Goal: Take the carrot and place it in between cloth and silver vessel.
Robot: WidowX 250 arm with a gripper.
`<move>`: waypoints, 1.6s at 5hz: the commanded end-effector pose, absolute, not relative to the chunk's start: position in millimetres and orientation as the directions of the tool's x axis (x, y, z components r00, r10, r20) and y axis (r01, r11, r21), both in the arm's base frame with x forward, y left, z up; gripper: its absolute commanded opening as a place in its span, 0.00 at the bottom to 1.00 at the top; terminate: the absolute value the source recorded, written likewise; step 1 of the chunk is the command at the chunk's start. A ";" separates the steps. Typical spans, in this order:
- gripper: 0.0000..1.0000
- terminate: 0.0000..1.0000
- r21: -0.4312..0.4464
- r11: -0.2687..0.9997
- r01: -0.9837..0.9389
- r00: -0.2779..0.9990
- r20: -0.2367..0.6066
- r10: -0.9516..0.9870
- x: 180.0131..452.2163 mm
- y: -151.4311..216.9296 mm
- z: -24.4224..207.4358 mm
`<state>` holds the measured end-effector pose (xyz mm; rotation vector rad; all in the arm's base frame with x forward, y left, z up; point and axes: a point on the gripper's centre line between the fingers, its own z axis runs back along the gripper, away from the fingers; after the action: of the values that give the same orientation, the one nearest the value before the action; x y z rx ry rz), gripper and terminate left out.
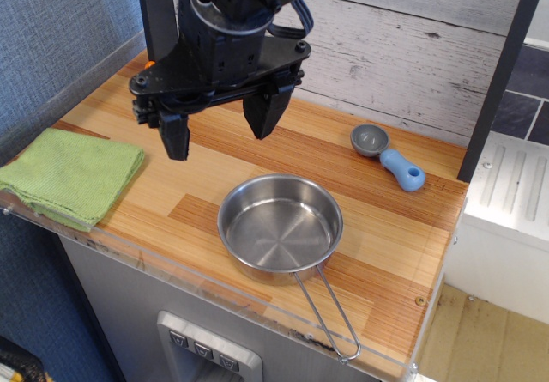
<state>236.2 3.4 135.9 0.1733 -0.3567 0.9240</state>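
Single view, looking down at the front of the bench [377, 227]. The gripper [221, 126] hangs above the wooden top with its 2 fingers [176, 137] spread wide and nothing between them. A green cloth [73, 176] lies at the left edge. The silver vessel [280, 225], a handled pan, sits at centre, apart from the cloth. A blue scoop [390, 157] lies to the right. The carrot [149, 63] shows only as an orange sliver at back left, mostly hidden behind the arm.
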 end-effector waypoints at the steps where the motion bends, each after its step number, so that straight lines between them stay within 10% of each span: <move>1: 1.00 0.00 -0.006 0.594 -0.804 0.549 0.373 0.748 236.2 3.4 135.9; 8: 1.00 0.00 -0.011 0.560 -0.829 0.391 0.704 0.593 330.3 138.9 76.4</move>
<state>326.3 132.8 58.6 0.3761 -0.6788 0.9114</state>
